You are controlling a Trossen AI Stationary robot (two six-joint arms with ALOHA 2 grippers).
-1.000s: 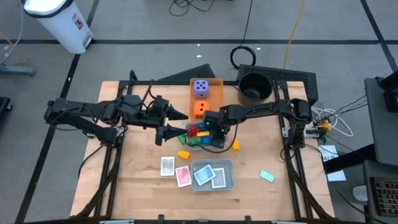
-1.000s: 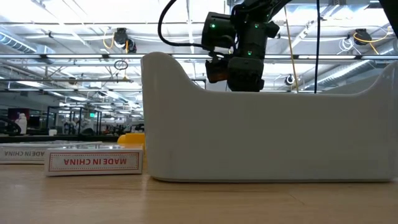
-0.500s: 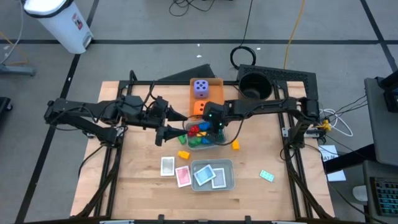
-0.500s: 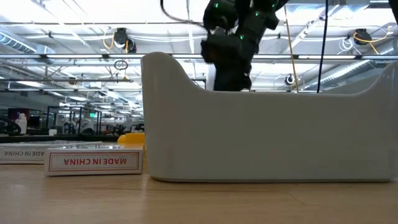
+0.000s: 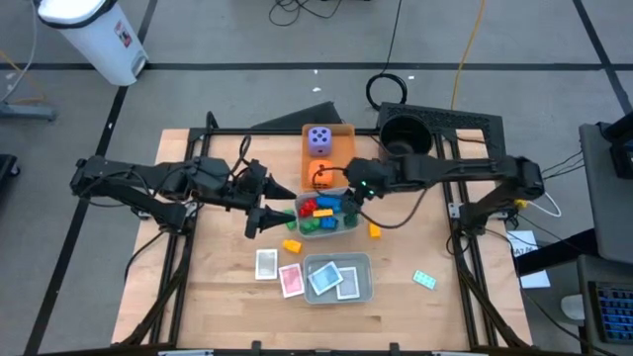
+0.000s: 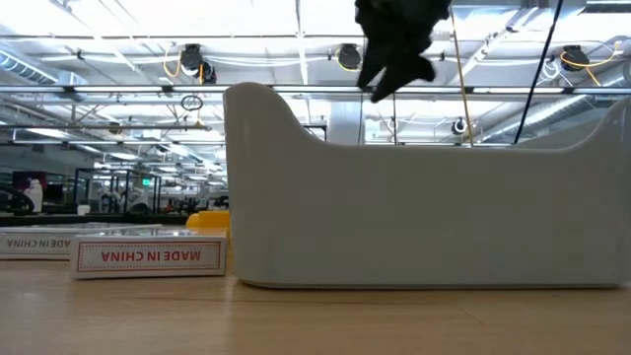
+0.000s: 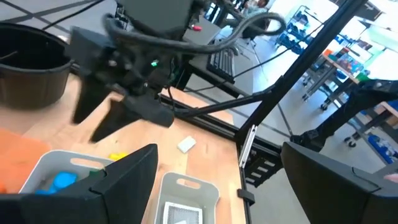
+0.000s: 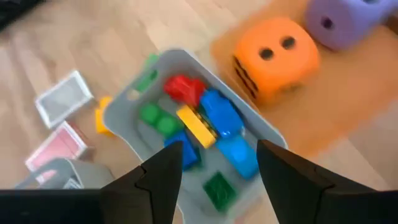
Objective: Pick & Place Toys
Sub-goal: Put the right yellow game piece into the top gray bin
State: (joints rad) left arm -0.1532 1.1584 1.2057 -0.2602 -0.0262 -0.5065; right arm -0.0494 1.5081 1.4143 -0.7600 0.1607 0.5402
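A grey tray (image 5: 348, 225) at mid-table holds red, blue, green and yellow bricks (image 8: 202, 121). My right gripper (image 8: 214, 186) hangs open above that tray's right part (image 5: 348, 201), with nothing between its fingers. My left gripper (image 5: 275, 205) stands open just left of the tray, also empty (image 7: 217, 186). The purple die (image 5: 318, 139) and the orange die (image 5: 318, 175) sit on the flat orange tray (image 5: 341, 133) behind. Two yellow bricks (image 5: 292, 246) (image 5: 374, 230) lie on the table. A white card (image 5: 267, 264), a pink card (image 5: 291, 280) and a teal brick (image 5: 424, 280) lie near the front.
A second grey tray (image 5: 364, 287) near the front edge holds cards; its wall (image 6: 424, 197) fills the low view. A card box (image 6: 148, 256) lies beside it. A black bucket (image 5: 403, 138) stands on the table at the back right. Bare wood lies at the front left and right.
My right gripper has risen out of the brick tray and rolled about its own line. The bricks in the tray and my left gripper have stayed where they were.
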